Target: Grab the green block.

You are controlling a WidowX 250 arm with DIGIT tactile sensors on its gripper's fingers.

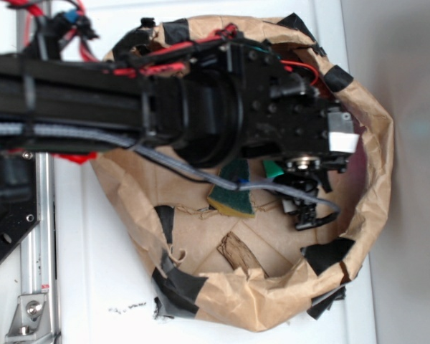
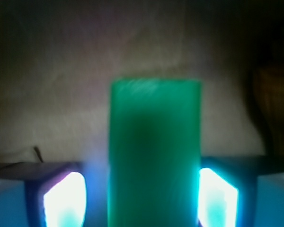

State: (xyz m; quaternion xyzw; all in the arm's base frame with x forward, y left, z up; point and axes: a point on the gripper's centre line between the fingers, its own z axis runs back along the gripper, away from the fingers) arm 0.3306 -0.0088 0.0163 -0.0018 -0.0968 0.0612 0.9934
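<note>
The wrist view has the smooth bright green rectangular block (image 2: pixel 154 151) standing dead centre, running lengthways up the frame between the two glowing finger pads (image 2: pixel 65 198) of the black claw gripper (image 2: pixel 142 201). The right pad looks to be touching the block's edge; on the left a thin sliver of gap shows. So the claw is narrow around the block, nearly closed on it, though whether it truly has a firm hold I cannot tell.

From the exterior camera, the black arm reaches over the crumpled brown paper basket (image 1: pixel 358 129) patched with black tape, and only a corner of green (image 1: pixel 274 169) peeks out beneath the wrist, just beside the dark green scouring sponge with its yellow underside (image 1: pixel 233 193).

The risks, as I judge them: smooth faces could let the bar slip or swivel if the squeeze is uneven, and the sponge sits close enough to be nudged.

The count: one green block, one sponge, one basket, one gripper, two pads.
</note>
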